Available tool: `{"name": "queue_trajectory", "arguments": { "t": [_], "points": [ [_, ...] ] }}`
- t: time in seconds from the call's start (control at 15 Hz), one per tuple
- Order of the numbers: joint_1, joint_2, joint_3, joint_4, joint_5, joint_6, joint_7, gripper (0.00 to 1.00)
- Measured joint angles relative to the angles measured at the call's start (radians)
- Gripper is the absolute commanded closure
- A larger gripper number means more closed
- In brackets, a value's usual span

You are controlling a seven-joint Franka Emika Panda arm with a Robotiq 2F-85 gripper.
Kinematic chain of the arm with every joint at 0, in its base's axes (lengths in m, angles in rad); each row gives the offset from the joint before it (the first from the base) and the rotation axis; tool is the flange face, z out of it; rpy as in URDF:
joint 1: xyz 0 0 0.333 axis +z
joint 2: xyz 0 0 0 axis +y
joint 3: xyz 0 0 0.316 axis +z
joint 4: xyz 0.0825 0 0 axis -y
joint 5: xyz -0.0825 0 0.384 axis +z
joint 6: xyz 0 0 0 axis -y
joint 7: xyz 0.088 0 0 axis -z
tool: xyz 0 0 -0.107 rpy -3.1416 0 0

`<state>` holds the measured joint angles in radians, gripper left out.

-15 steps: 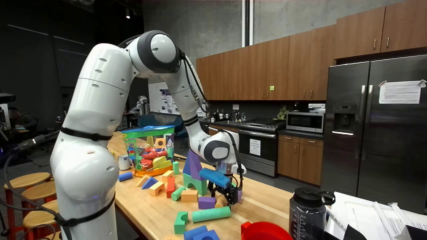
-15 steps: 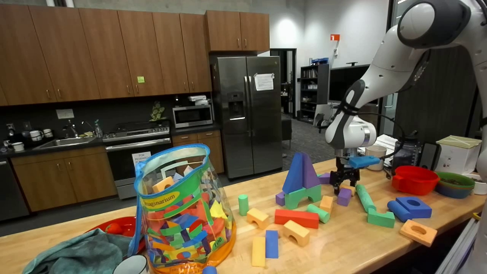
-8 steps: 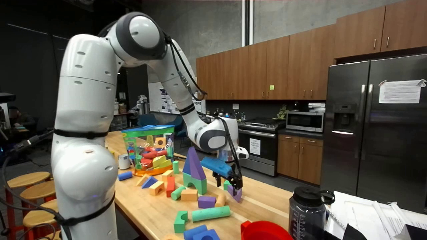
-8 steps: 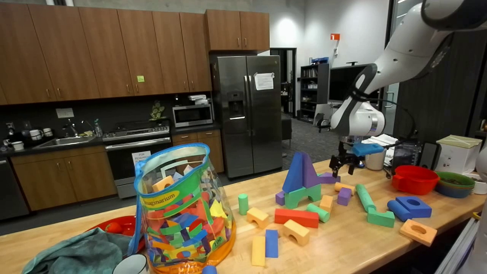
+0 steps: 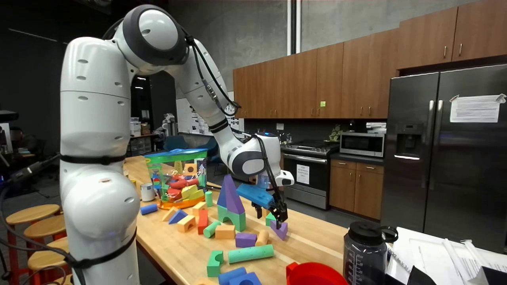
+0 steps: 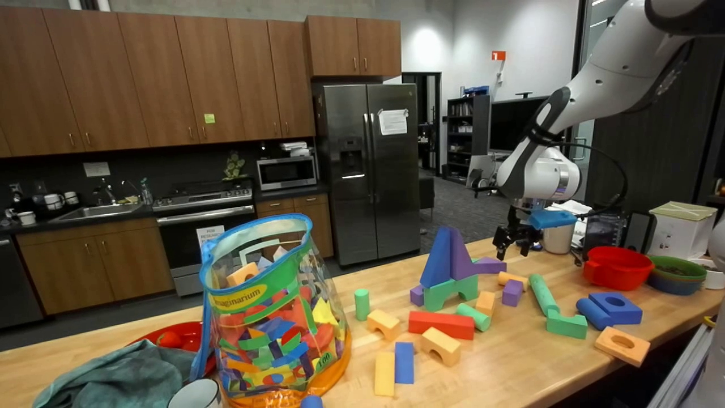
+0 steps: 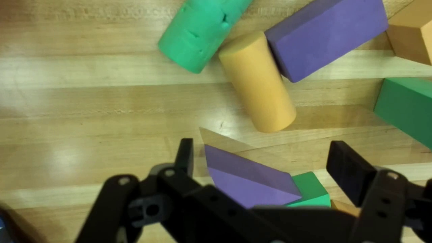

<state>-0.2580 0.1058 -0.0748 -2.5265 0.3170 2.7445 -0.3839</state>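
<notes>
Gripper (image 7: 263, 151), black and two-fingered (jaws spread wide), hangs over the purple triangular foam block (image 7: 248, 180); near that block lies an orange foam cylinder (image 7: 258, 82).

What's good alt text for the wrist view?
Open gripper, holding nothing, over a wooden table; a purple wedge and a partly hidden green block show between its jaws. Toward the top: an orange cylinder beside a purple block, and a green cylinder.

Fridge (image 6: 371, 175) and oven (image 6: 182, 242) (sink (image 6: 99, 212) too) mark a kitchen
</notes>
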Motion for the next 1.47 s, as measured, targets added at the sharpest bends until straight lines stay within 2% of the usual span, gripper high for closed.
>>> {"name": "queue_trajectory", "arguments": {
  "t": [1.2,1.47],
  "points": [
    [0.001,0.01,-0.003,0.002,0.001,0.0,0.002,0.0],
    [-0.001,0.012,-0.021,-0.031,0.001,0.038,0.011,0.0]
  ]
}}
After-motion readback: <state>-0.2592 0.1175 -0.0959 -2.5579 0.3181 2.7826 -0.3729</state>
